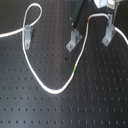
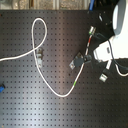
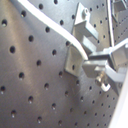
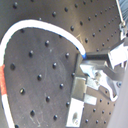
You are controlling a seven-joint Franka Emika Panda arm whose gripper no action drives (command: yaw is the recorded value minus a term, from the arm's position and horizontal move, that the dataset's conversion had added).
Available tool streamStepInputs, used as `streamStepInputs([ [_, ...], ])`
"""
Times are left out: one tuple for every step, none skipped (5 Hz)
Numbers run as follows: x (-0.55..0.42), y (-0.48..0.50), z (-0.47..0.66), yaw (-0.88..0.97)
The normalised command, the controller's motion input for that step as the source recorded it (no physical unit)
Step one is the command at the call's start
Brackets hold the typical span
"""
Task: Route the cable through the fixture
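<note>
The long thin white flexible cable, evidently light and limp and best held beside the right grey metal fixture, is pinched there by the gripper, trailing left across the black perforated board.

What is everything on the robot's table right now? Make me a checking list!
Surface: black board full of little holes, seen in both exterior views.
Job's things: white cable loops past the left fixture in the first exterior view, sags low, then climbs between the middle fixture and the right fixture. Its green band sits on the rising stretch; its red band sits near the top.
Clutter: a small blue thing at the second exterior view's left edge.
Grippers: the gripper pinches the cable beside the right fixture.
Cables: only the white one plainly seen.
Surroundings: nothing seen clearly.
</note>
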Motion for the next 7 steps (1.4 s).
streamStepInputs([
  [-0.014, 0.013, -0.53, 0.11],
  [-0.007, 0.013, -0.45, 0.19],
  [-0.112, 0.103, -0.21, 0.16],
  [-0.142, -0.033, 0.0, -0.07],
  [-0.265, 0.048, 0.2, -0.39],
  [-0.278, 0.182, 0.1, -0.23],
  [-0.142, 0.271, 0.0, 0.03],
])
